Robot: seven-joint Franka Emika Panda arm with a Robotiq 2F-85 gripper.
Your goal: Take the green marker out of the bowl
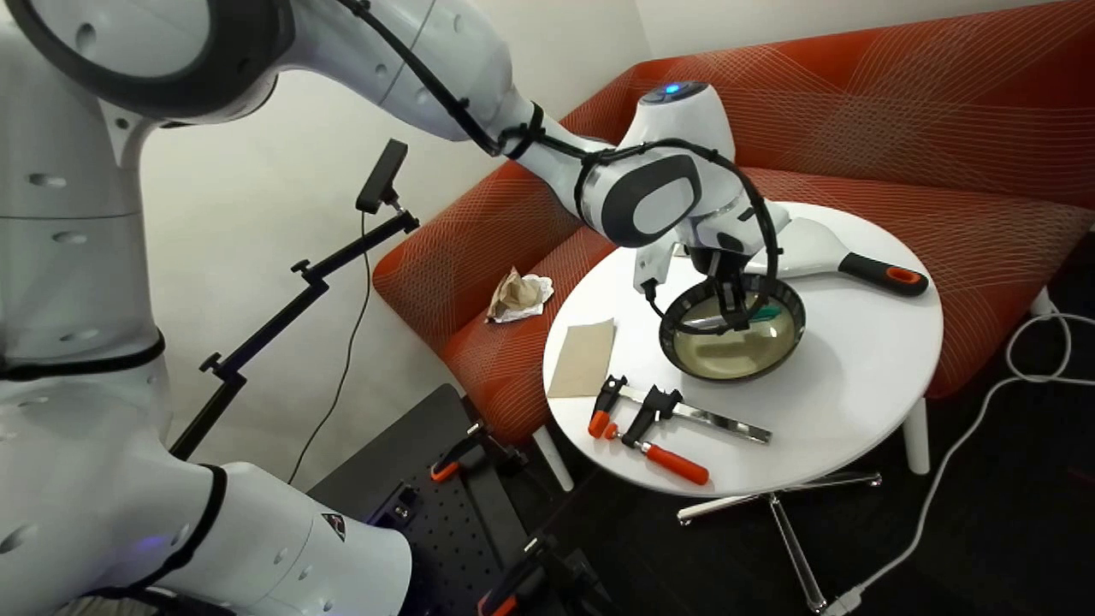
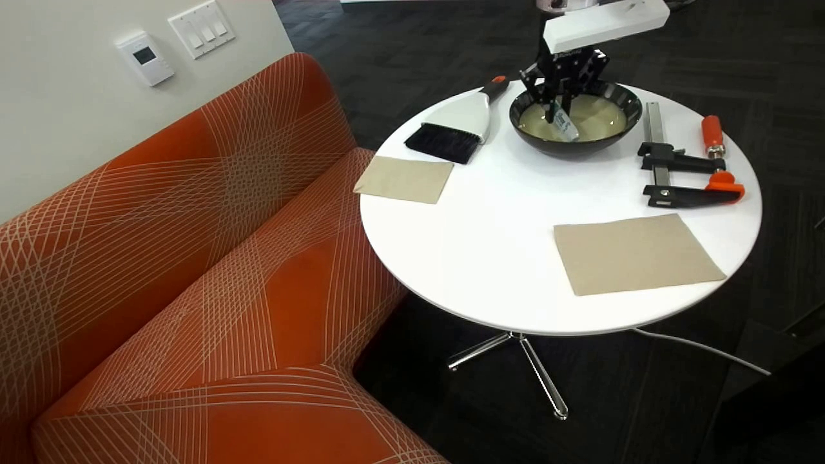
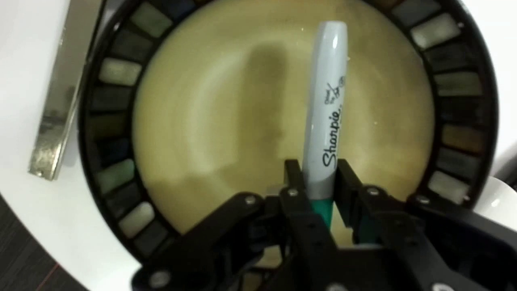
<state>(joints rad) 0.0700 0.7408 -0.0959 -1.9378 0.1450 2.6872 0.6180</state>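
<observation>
So the fingers (image 3: 348, 186) have the green marker (image 3: 325, 121) pinched, on the grey barrel right by where the green starts; it looks to be down inside the bowl (image 2: 580, 149), and the shadow (image 3: 262, 97) sits well off to one side in the wrist view, so I'd guess it's off the bottom, can't tell by how much; my main worry is that long grey end poking out past the fingers; go sideways before going up and it could catch the bowl's wall, then the marker twists or pops out, because a round barrel in a narrow pinch doesn't have much stopping it; a low exit might also drag the bowl across the desk (image 2: 490, 245); the clamp (image 2: 689, 164) lies just beside the bowl on one side, the brush (image 2: 461, 118) on the opposite one, so there's stuff to bump; and if the marker slips loose over the desk it'd probably roll, so I'd lift straight up first.
</observation>
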